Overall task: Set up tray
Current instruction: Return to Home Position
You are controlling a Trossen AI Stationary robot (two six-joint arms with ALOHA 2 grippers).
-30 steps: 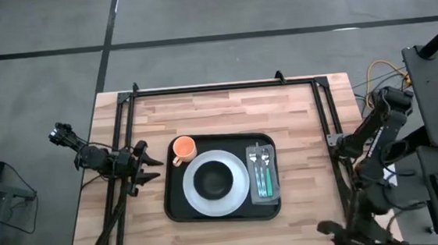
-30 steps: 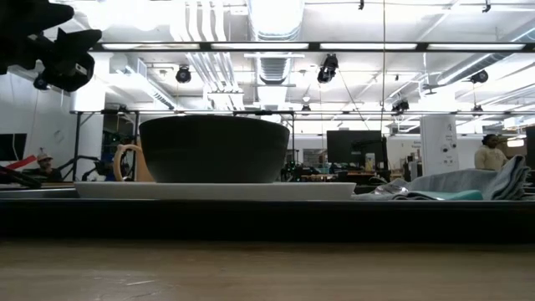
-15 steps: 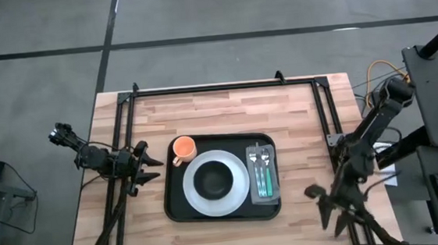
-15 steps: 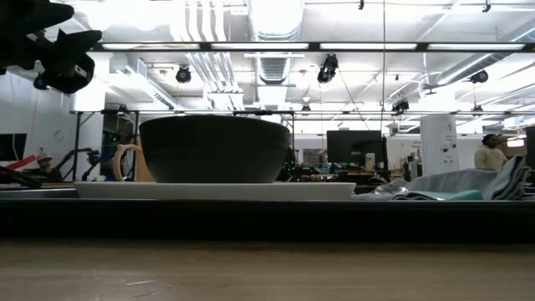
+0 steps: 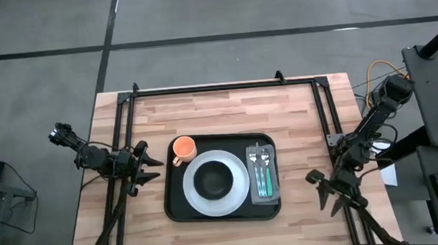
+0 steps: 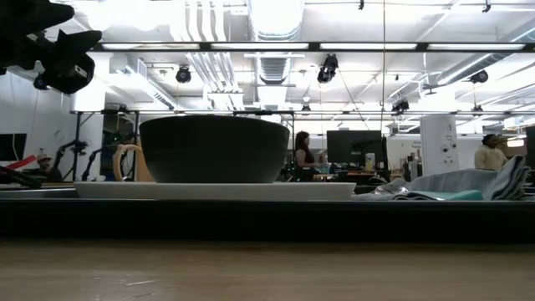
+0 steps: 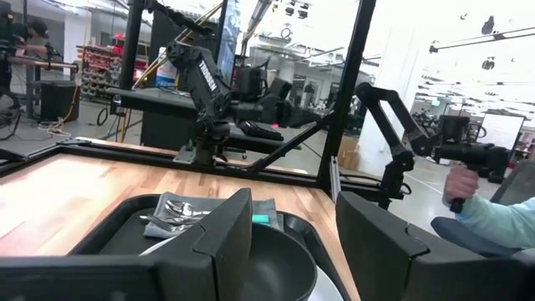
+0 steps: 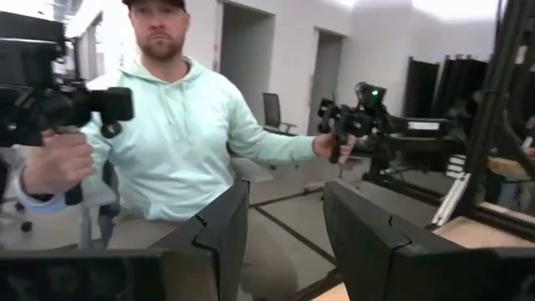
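Observation:
The black tray (image 5: 176, 208) lies in the middle of the table. On it stand a white plate (image 5: 240, 195) with a dark bowl (image 5: 213, 180), an orange cup (image 5: 183, 149) at the tray's far left corner, and a grey napkin (image 5: 261, 154) with cutlery (image 5: 263, 178) on the tray's right side. My left gripper (image 5: 146, 166) is open and empty, left of the tray and pointing at it; the bowl (image 7: 276, 267) shows between its fingers. My right gripper (image 5: 330, 196) is open and empty at the table's right edge, right of the tray.
A black metal frame (image 5: 224, 85) runs along the table's far, left and right sides. Bare wood lies between the tray and the far rail. A person in a light hoodie (image 8: 167, 150) sits beyond the table's near right corner holding hand grips. The low view shows the tray's wall (image 6: 267, 221) and the bowl (image 6: 214, 149).
My right gripper has swung in from beyond the table's near right corner toward the far edge, along the right edge, and has turned as it went. My left gripper and the things on the tray have kept still.

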